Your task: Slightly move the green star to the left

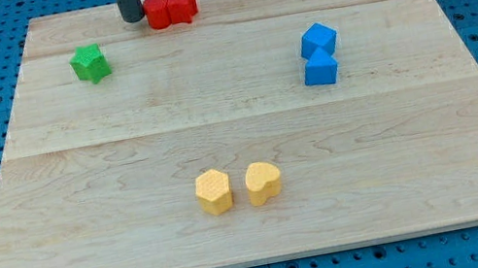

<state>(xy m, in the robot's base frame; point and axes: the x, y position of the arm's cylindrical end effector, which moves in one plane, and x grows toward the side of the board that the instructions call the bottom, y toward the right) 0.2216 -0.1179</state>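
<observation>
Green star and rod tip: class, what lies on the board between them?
Nothing: the camera view shows only bare wood between the green star and my tip, which stands up-right of it, beside the red blocks.

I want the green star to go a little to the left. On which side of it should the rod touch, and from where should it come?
There is no gripping here: I would press my tip on the right face of the green star. My tip is now up and to the right of it, beside the red blocks. It likely should come down to the star's right, then push leftwards.

- Green star point(90, 63): small chunky star-shaped block, lying flat on the wooden desk point(264, 218).
- It sits alone near the view's top-left corner.
</observation>
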